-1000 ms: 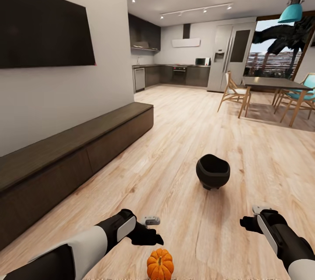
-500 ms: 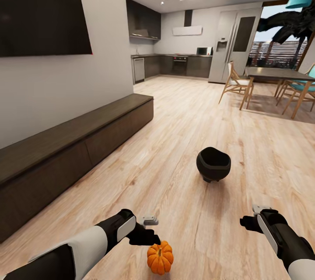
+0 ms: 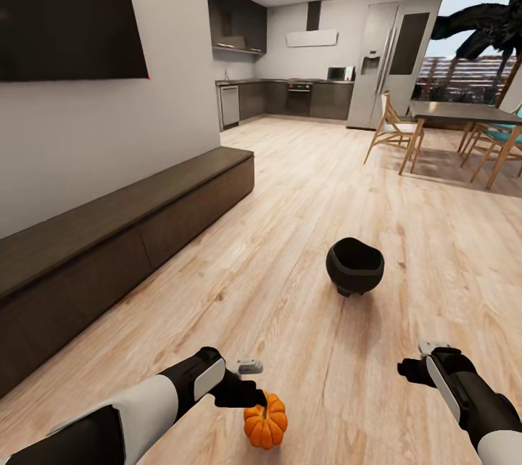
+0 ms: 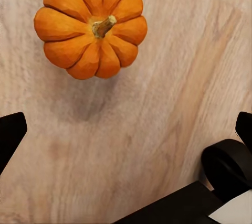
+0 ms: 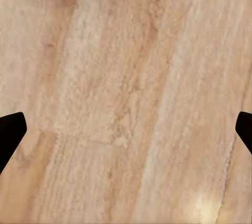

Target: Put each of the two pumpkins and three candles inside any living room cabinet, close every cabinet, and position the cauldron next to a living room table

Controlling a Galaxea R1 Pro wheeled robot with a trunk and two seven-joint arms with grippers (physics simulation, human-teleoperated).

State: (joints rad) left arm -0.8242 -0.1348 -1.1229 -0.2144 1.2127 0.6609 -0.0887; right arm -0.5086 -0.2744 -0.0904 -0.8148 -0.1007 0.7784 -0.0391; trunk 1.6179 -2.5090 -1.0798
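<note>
The cauldron (image 3: 354,265) stands on the floor (image 3: 290,247), well ahead of both grippers; its contents cannot be made out. The pumpkin (image 3: 265,422) sits just below the spread-open left gripper (image 3: 243,387), nearer than before; the right gripper (image 3: 417,363) is also open.

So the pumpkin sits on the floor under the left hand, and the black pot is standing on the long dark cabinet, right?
Not quite. The pot stands on the floor, apart from the cabinet, as the head view shows. The pumpkin is on the floor under the left hand.

Both forearms: white shell panels over black casing. Left gripper (image 3: 243,394) and right gripper (image 3: 410,371) matte black, small pale-grey wrist modules.
</note>
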